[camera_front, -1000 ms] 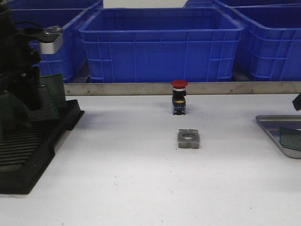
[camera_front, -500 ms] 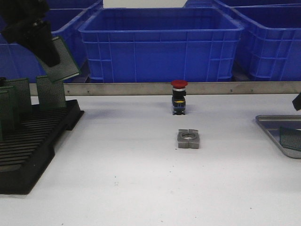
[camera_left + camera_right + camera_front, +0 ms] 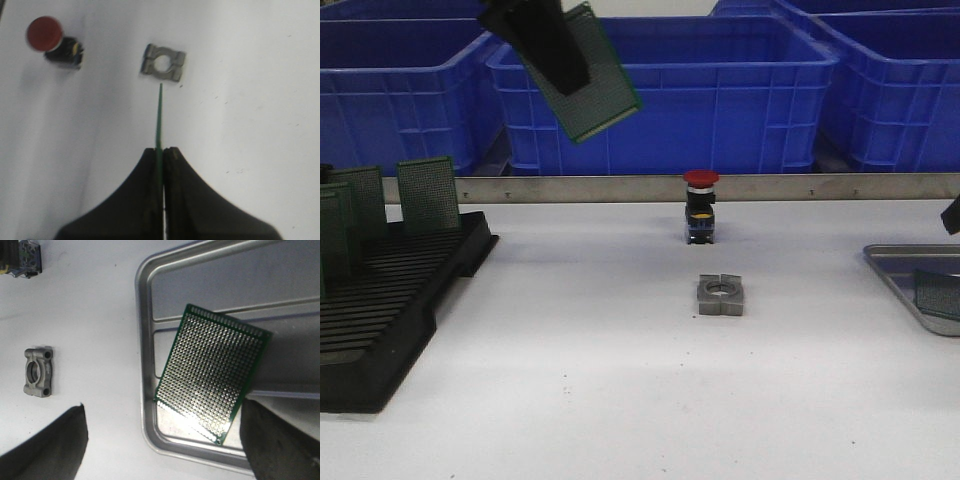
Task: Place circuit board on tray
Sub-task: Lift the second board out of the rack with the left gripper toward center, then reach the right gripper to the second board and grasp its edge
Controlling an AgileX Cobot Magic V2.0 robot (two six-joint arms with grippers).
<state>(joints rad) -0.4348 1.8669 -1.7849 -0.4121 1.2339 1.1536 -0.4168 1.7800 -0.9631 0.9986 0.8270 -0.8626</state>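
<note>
My left gripper (image 3: 563, 62) is shut on a green perforated circuit board (image 3: 592, 78) and holds it tilted, high above the table's back left, in front of the blue bins. In the left wrist view the board (image 3: 159, 115) shows edge-on between the closed fingers (image 3: 162, 152). The silver-grey metal tray (image 3: 900, 268) lies at the table's right edge with another green board (image 3: 938, 293) in it. In the right wrist view my right gripper (image 3: 162, 440) is open and empty over the tray's corner (image 3: 143, 340), beside that board (image 3: 212, 385).
A black slotted rack (image 3: 390, 300) at the left holds upright green boards (image 3: 428, 193). A red-capped push button (image 3: 701, 207) and a grey metal clamp block (image 3: 721, 295) stand mid-table. Blue bins (image 3: 660, 95) line the back behind a metal rail.
My left gripper has lifted the board out of the rack and carried it up and to the right. The right gripper and the tray have not moved.
</note>
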